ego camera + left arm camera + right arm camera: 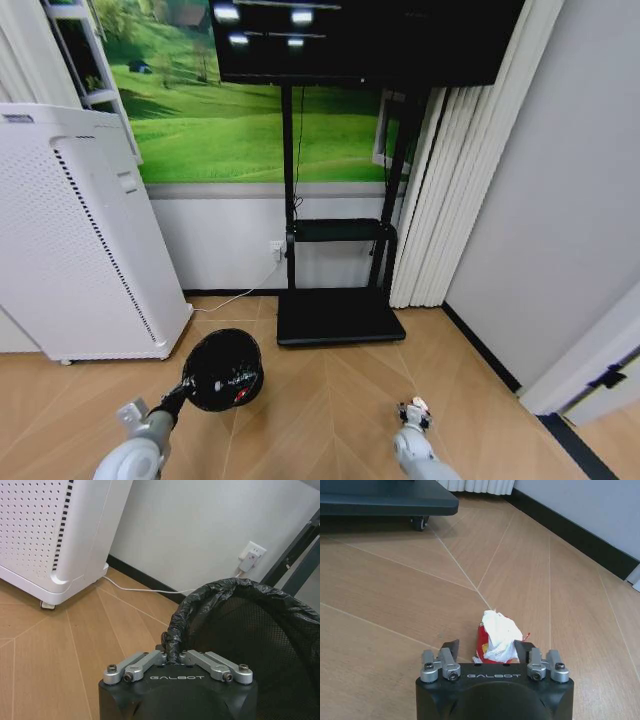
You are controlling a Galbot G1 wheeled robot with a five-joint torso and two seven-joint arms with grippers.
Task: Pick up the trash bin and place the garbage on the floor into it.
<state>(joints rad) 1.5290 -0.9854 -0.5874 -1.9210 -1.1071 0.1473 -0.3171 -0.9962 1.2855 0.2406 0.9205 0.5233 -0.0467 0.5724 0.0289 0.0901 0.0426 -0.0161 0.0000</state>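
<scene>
Right tool [492,652] is low over the wood floor [395,590], fingers apart around a crumpled red-and-white scrap [497,637]. Left tool [175,656] is clamped on the rim of the black trash bin [223,369], held beside the white perforated cabinet [80,230].

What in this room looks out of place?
A crumpled red-and-white scrap lies on the wooden floor, between the open jaws of the right gripper. The trash bin is held at its rim by the left gripper.
</scene>
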